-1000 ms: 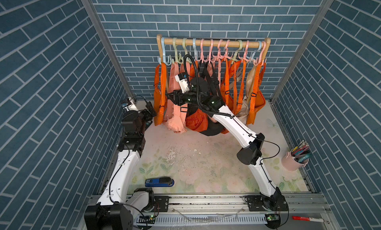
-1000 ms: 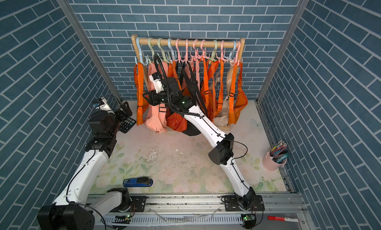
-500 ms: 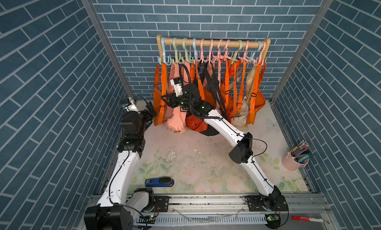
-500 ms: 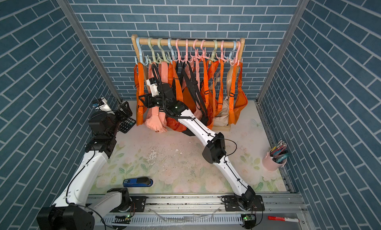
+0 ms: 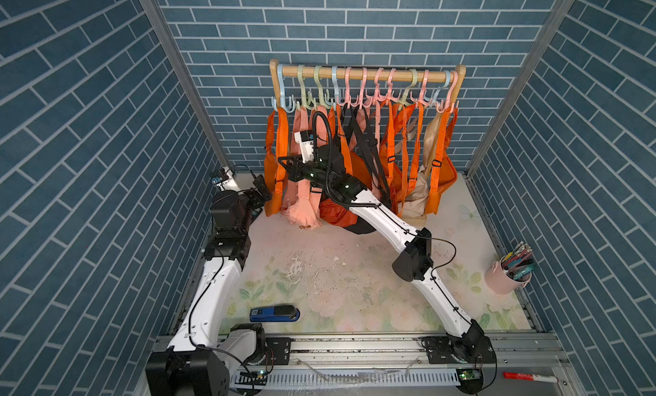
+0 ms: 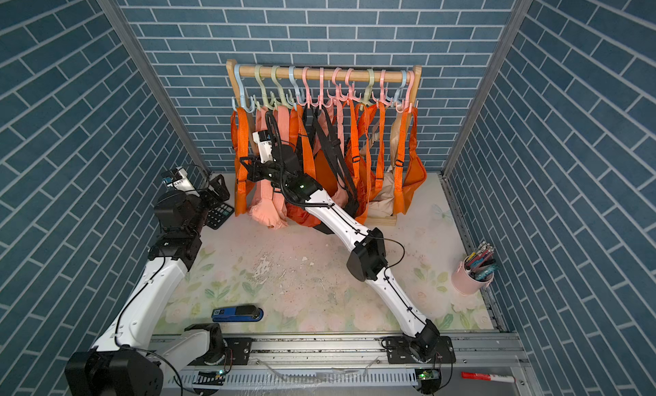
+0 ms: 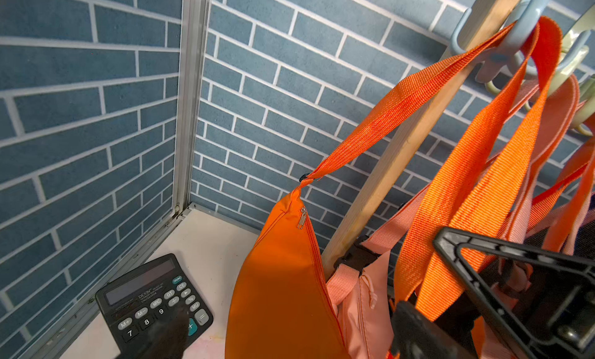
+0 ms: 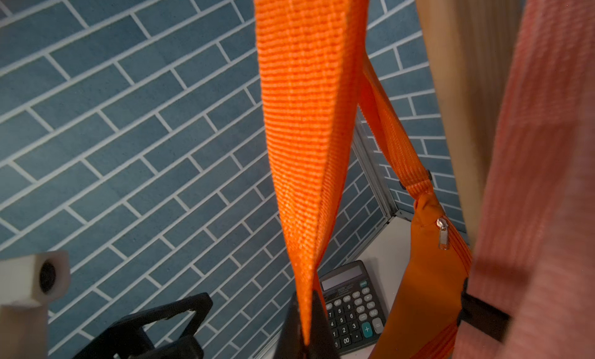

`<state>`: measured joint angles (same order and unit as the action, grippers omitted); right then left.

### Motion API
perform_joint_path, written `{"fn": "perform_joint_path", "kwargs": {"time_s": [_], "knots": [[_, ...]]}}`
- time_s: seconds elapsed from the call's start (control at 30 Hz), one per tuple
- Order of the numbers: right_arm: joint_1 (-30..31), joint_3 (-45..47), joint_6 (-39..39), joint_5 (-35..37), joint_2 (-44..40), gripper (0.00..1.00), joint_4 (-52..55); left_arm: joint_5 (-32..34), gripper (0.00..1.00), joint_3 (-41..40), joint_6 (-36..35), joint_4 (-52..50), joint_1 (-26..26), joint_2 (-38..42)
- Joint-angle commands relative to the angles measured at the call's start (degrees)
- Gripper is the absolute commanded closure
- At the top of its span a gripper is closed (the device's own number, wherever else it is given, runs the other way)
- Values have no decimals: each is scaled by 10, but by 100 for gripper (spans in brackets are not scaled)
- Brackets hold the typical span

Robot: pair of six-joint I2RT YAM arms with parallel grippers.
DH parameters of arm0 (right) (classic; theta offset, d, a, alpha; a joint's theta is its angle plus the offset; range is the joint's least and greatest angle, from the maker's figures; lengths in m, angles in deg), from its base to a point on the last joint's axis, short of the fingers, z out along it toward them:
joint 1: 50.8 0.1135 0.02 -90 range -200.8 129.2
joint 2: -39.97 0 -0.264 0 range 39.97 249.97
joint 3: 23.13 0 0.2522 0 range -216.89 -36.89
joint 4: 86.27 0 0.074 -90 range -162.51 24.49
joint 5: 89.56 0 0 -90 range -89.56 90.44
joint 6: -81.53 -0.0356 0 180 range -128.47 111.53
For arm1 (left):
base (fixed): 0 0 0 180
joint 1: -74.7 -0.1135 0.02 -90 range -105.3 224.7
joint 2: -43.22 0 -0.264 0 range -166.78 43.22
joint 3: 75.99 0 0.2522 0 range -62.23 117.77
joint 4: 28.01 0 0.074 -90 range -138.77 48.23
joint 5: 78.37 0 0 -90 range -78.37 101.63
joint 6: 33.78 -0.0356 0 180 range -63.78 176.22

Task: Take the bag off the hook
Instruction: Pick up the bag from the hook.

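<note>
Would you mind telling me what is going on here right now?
The right pincer is shut on the orange strap of the leftmost orange bag, partway up its loop. That strap is still over the blue hook on the wooden rail, so the bag is not off yet. The left pincer hovers open near the calculator, holding nothing.

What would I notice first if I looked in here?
The row of orange and pink bags hanging from pastel hooks on the wooden rail by the back wall. Next, the right gripper pinching an orange strap at the rail's end near the calculator. A blue stapler lies near the front.
</note>
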<state>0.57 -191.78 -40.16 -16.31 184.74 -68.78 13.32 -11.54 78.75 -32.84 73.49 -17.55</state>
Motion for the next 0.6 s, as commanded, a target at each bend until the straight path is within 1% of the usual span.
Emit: {"fn": "perform_joint_path", "kwargs": {"time_s": [0.0,0.13,0.33,0.43,0.57], "knots": [[2,-13,5,0,-7,100,-15,-7,1,7,-3,8,2,-4],[1,16,27,-3,-42,100,8,-12,1,27,-8,7,2,-19],[0,81,54,-14,-109,100,34,-30,1,65,-19,29,2,-51],[-2,107,70,-22,-137,100,50,-52,1,82,-30,59,1,-67],[-12,114,85,-39,-160,100,86,-101,1,136,-35,52,-9,-100]]}}
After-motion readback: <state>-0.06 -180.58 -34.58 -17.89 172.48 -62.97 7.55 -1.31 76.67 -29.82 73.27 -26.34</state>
